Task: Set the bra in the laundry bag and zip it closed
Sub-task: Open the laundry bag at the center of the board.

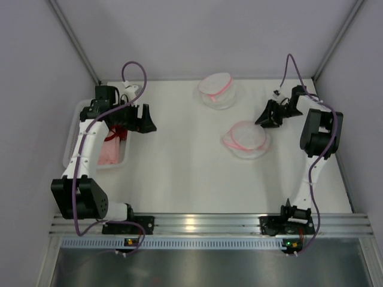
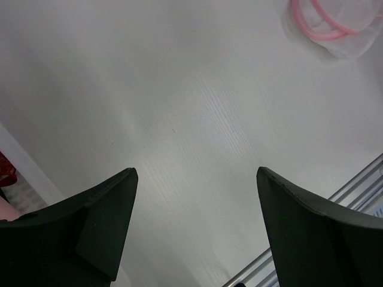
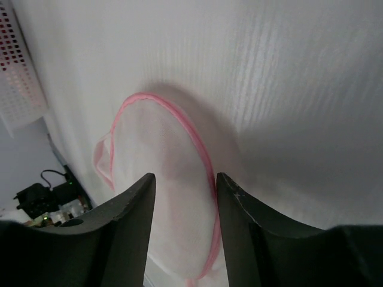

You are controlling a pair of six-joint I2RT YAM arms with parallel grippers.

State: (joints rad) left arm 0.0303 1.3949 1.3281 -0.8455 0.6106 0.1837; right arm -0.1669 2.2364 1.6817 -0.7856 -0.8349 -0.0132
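Bra [image 1: 111, 153], a pink bundle, lies in the white basket [image 1: 73, 128] at the table's left edge, with a red garment [image 1: 114, 133] beside it at the far end. The left gripper [image 1: 145, 121] hangs just right of the basket, fingers [image 2: 102, 215] spread wide and empty over bare table [image 1: 179, 167]. At centre, two round mesh bags with pink trim lie apart: one bag [image 1: 216, 90] near the back wall, the other, nearer bag [image 1: 245, 139] to its right. The right gripper [image 1: 267, 117] hovers at the nearer bag's far right edge; the wrist view shows its fingers [image 3: 134, 209] a narrow gap apart, holding nothing, above the pink rim [image 3: 200, 149].
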